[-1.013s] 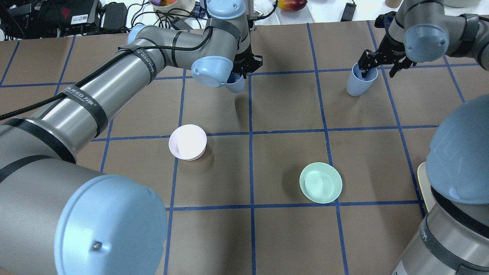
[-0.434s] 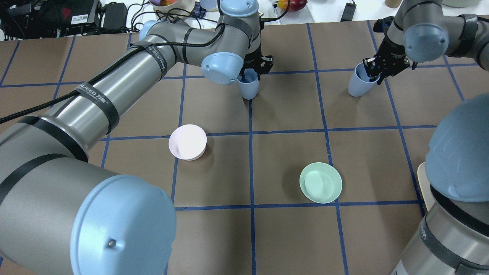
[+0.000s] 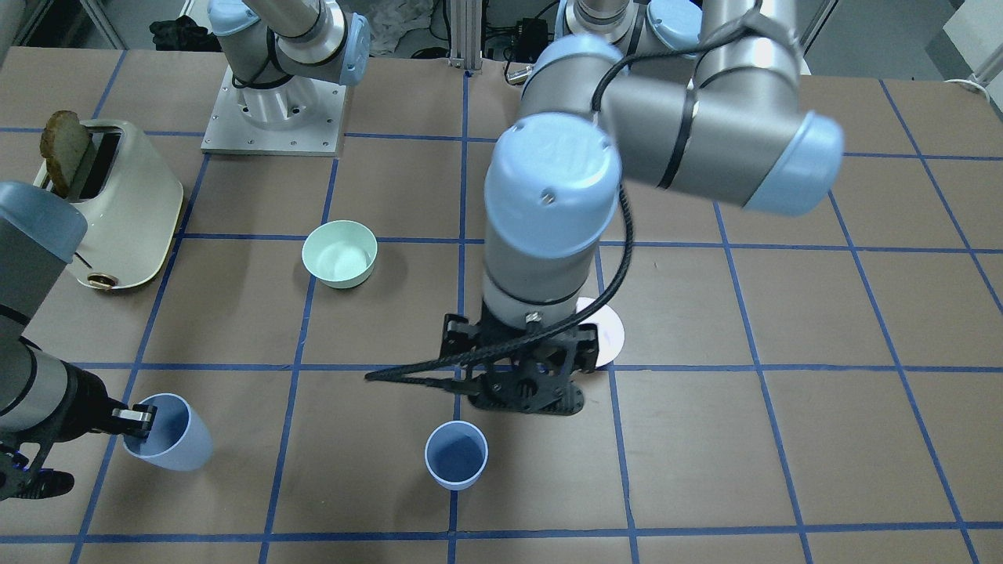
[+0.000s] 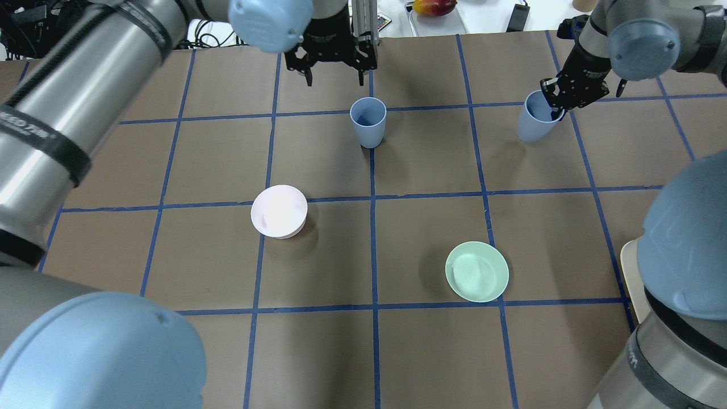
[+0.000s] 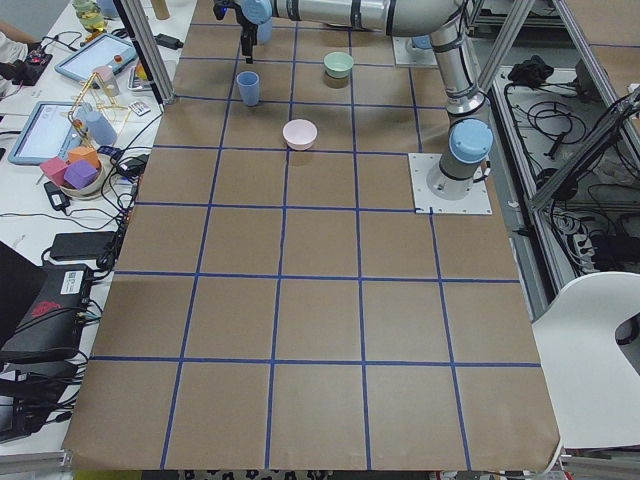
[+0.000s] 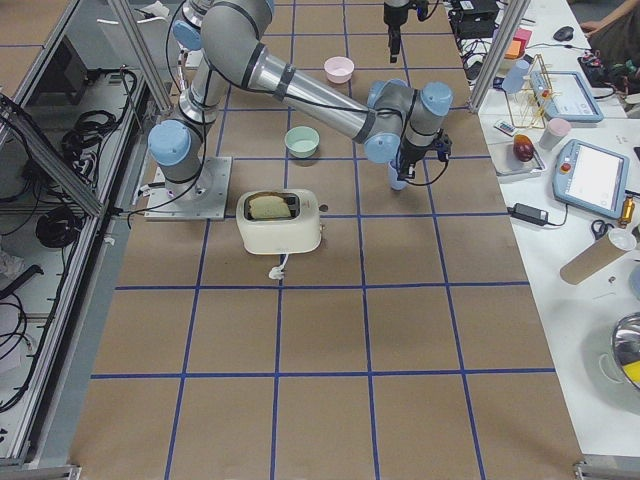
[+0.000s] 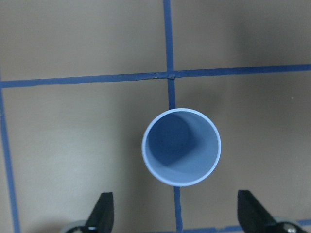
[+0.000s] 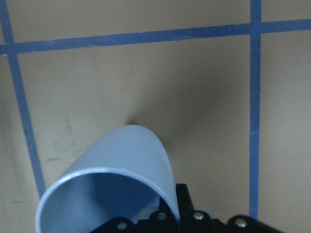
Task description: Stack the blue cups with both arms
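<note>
One blue cup [image 4: 368,121] stands upright and alone on a blue tape line at the table's far middle; it also shows in the left wrist view [image 7: 181,148] and the front view [image 3: 455,454]. My left gripper [image 4: 335,82] is open and empty, above and just beyond this cup. In the left wrist view its fingertips [image 7: 102,213] stand wide apart. The second blue cup [image 4: 533,122] is tilted at the far right. My right gripper [image 4: 552,105] is shut on its rim, one finger inside the cup [image 8: 112,189]. Whether its base touches the table I cannot tell.
A pale pink bowl [image 4: 279,211] sits left of centre and a mint-green bowl [image 4: 476,271] right of centre, both nearer the robot than the cups. A cream toaster [image 3: 117,204] with toast stands beside the right arm's base. Cables and gear lie beyond the far edge.
My left gripper set its cup down on the tape line, opened and drew back up and away. My right gripper closed on the other cup's rim, and that cup now tilts.
</note>
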`<action>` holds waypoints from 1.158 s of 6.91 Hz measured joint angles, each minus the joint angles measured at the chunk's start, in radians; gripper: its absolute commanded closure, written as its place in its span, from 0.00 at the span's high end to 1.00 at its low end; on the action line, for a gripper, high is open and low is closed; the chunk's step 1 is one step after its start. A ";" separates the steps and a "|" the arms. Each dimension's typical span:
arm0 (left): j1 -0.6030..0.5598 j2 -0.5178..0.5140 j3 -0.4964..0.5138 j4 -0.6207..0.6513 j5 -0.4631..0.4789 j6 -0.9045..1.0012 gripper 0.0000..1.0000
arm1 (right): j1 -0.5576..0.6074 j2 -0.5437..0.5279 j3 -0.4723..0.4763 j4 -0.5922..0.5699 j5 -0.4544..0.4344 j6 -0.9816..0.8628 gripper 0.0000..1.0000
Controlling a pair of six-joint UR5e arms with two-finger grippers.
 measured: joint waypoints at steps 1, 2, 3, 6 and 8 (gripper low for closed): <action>0.044 0.068 0.015 -0.136 0.008 0.040 1.00 | 0.024 -0.029 -0.033 0.069 0.028 0.046 0.00; 0.082 0.136 -0.008 -0.213 0.020 0.055 1.00 | 0.076 -0.053 -0.068 0.124 0.040 0.123 0.00; 0.111 0.201 -0.073 -0.232 0.029 0.058 1.00 | 0.151 -0.071 -0.104 0.165 0.043 0.240 0.00; 0.145 0.367 -0.354 -0.047 0.036 0.079 1.00 | 0.350 -0.079 -0.179 0.199 0.066 0.594 0.00; 0.156 0.412 -0.456 0.104 0.062 0.177 1.00 | 0.420 -0.049 -0.197 0.167 0.094 0.753 0.00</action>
